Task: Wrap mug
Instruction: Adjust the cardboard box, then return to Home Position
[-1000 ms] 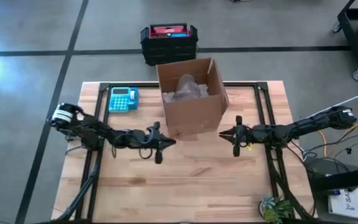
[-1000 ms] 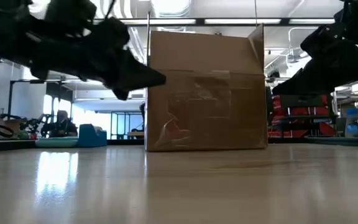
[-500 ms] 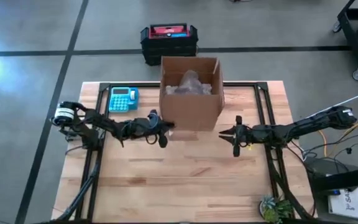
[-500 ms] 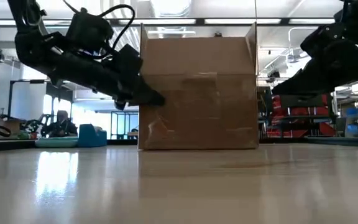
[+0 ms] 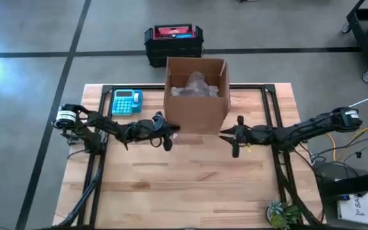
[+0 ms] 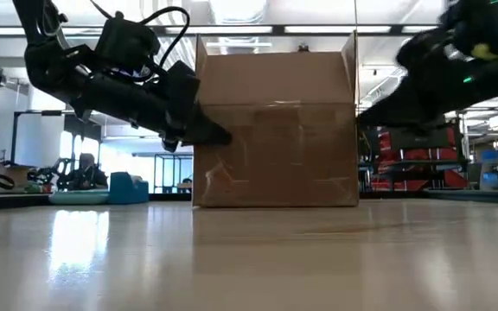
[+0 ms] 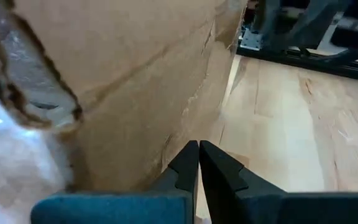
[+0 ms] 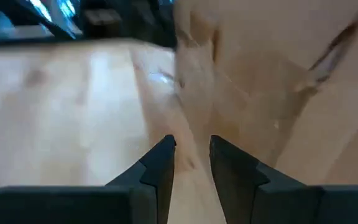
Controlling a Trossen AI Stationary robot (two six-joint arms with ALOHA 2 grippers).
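Inside the open cardboard box [image 5: 196, 96] near the back of the bench [image 5: 190, 185] sits the mug bundle [image 5: 195, 85], already swathed in pale wrap. We judge it light but breakable, its soft, slippery covering best gripped around the middle. At the box's near-left corner our left pincer [image 5: 169, 130] is pressed closed, holding nothing. Our right pincer [image 5: 225, 133], narrowly parted and empty, noses the near-right corner.

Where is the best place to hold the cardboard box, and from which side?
Probably its two opposite side walls, one gripper per side. The cardboard box stands upright, open-topped and wide. The left gripper is already at its left lower corner; the right gripper nears the right.
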